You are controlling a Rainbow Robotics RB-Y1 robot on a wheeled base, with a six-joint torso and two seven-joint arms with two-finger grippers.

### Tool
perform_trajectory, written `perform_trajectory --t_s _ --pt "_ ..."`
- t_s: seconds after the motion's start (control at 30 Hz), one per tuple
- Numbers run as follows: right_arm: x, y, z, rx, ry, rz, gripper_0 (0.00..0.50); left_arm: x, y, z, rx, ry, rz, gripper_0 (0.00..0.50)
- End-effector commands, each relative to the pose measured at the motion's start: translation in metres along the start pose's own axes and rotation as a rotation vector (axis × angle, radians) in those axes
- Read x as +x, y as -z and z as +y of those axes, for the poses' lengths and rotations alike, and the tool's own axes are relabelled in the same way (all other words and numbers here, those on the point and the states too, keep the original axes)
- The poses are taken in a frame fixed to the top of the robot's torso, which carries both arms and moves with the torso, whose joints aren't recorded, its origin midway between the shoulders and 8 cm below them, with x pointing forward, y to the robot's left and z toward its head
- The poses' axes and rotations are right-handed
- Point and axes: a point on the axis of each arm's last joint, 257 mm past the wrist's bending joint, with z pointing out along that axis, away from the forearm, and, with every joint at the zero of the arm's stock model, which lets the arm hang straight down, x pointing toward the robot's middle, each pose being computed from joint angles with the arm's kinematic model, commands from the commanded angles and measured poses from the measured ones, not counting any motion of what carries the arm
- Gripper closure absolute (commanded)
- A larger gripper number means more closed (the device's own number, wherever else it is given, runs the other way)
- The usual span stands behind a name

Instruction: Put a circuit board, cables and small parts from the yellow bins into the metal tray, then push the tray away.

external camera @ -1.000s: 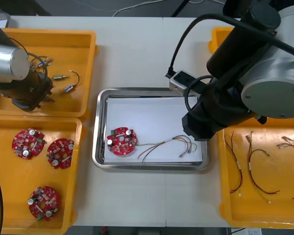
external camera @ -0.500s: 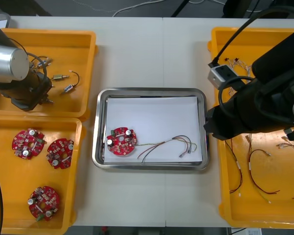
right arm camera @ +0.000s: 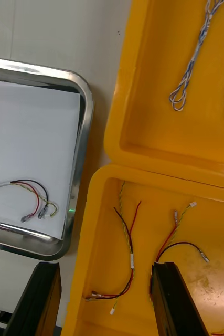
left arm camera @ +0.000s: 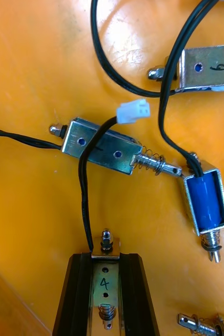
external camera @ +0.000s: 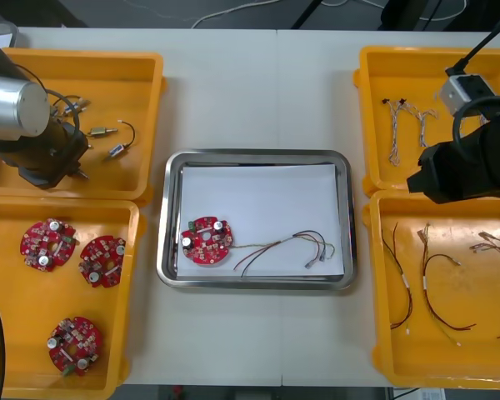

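My left gripper (left arm camera: 105, 257) is down in the far left yellow bin (external camera: 142, 75), shut on a small metal part (left arm camera: 104, 281) marked 4, whose black lead runs up from it. Other small metal parts (left arm camera: 101, 147) with black leads lie just beyond the fingers. My right gripper (right arm camera: 104, 268) stands open, holding nothing, over the edge of the near right bin (external camera: 392, 333), above red and yellow cables (right arm camera: 127, 247). In the metal tray (external camera: 255, 157), white inside, lie a red circuit board (external camera: 207, 240) and a red and yellow cable (external camera: 292, 246).
The near left bin (external camera: 8, 333) holds three red circuit boards (external camera: 100, 260). Twisted blue and white cables (external camera: 396, 125) lie in the far right bin (external camera: 375, 100). Bare table lies in front of and behind the tray.
My right arm has swung right, from above the tray's right side to above the right bins. The left arm has stayed in the far left bin.
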Motion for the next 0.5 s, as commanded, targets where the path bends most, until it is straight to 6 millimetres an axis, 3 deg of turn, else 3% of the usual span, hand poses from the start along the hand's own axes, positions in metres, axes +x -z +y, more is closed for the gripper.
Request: perform_trajectory --t_s 0.03,0.5 --pt "-0.014 0.010 -0.040 0.064 -0.094 -0.027 0.000 -0.001 0.031 -0.003 -0.009 0.010 0.008 0.500" --pt "-0.053 0.005 -0.110 0.153 -0.268 0.010 0.000 0.002 0.115 -0.003 -0.001 -0.112 -0.013 0.500"
